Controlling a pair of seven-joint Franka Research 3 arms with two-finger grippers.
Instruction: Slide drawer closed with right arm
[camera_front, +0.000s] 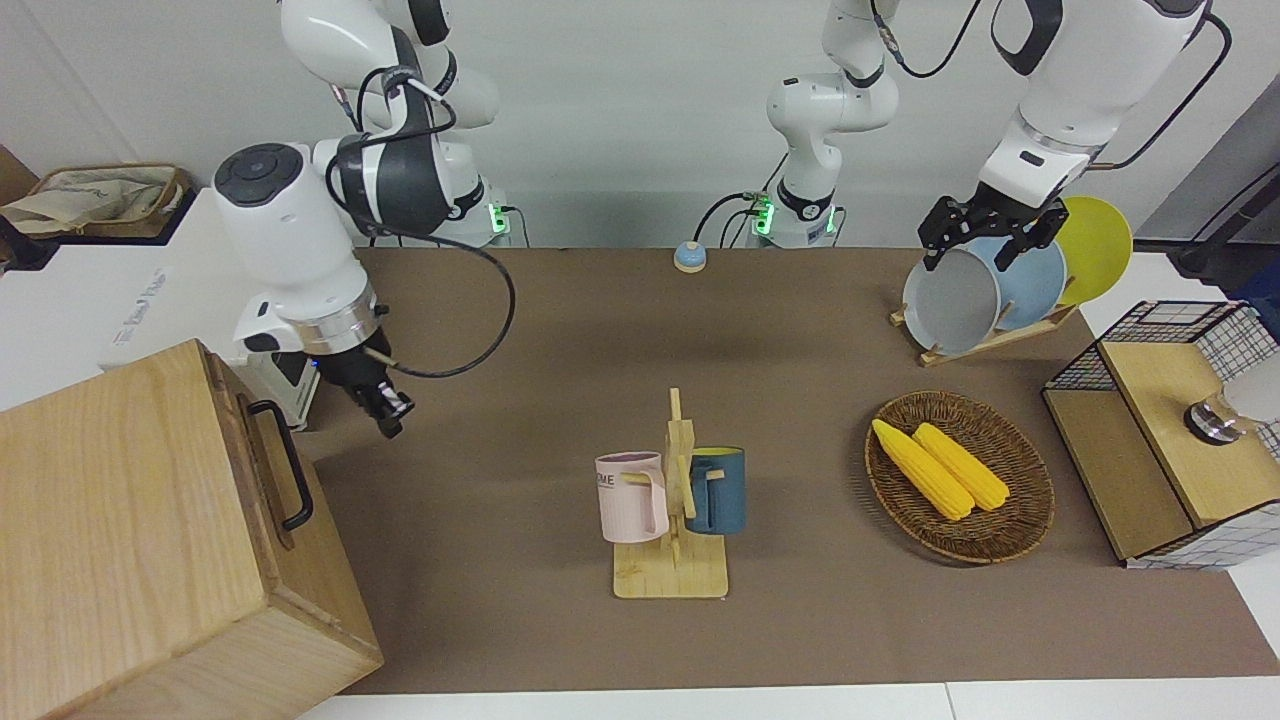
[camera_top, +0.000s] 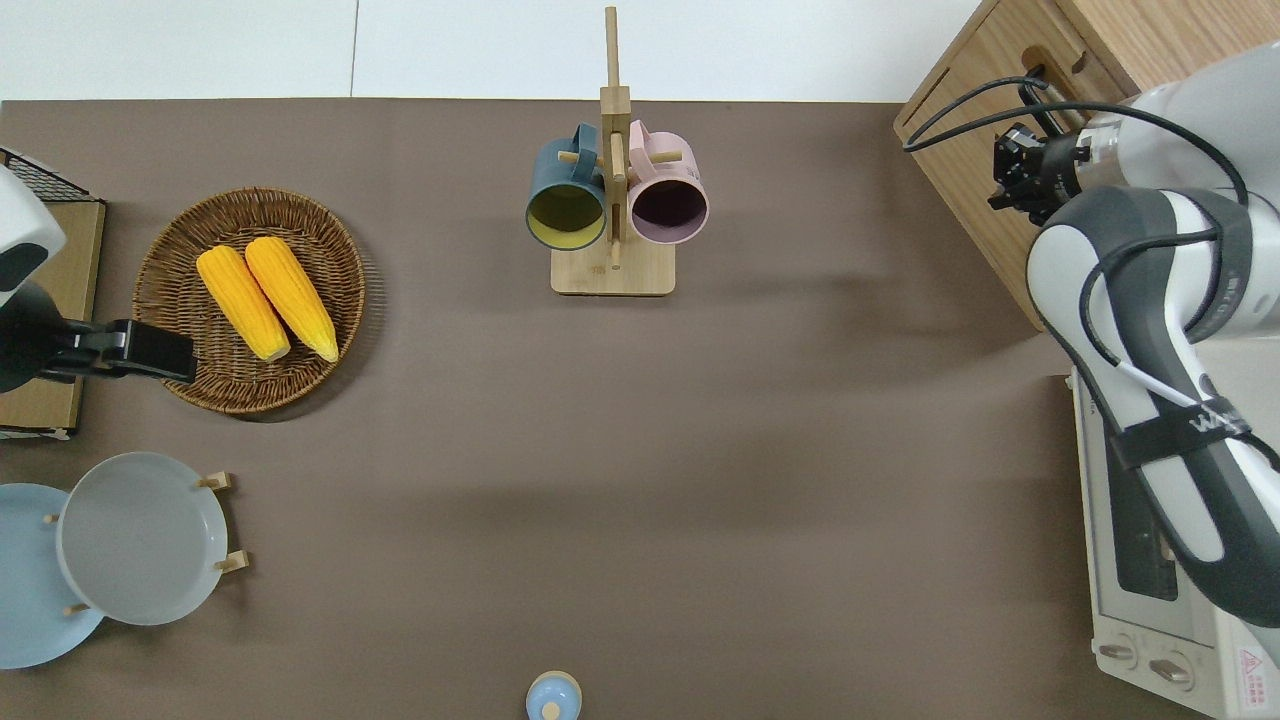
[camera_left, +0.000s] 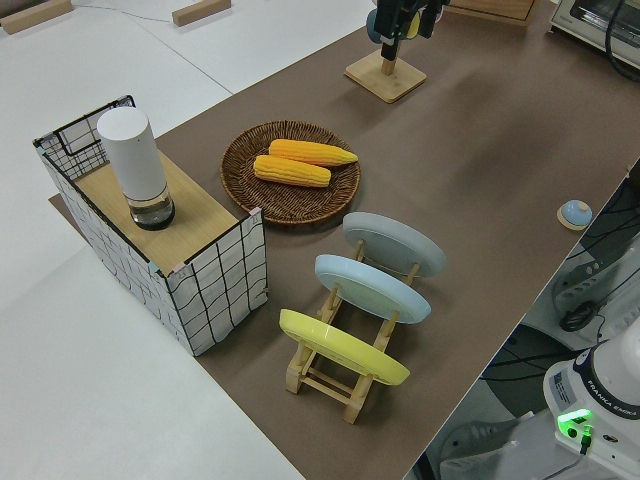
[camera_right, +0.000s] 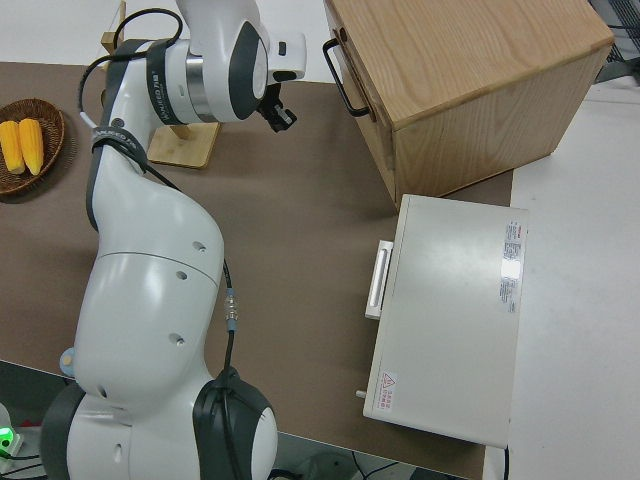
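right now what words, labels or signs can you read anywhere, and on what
Pink mug: printing ending "ME"; the rest is hidden.
Right arm: strap lettering, too blurred to read.
Toaster oven: red triangle warning sign at a corner; top label too small to read.
White surface beside the cabinet: print, too blurred.

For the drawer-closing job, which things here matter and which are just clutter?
Belongs to the job: drawer, its black handle, right gripper, apart from the handle.

Just lying about: toaster oven, mug rack, corn basket, plate rack, wire-mesh box. Left arm parked.
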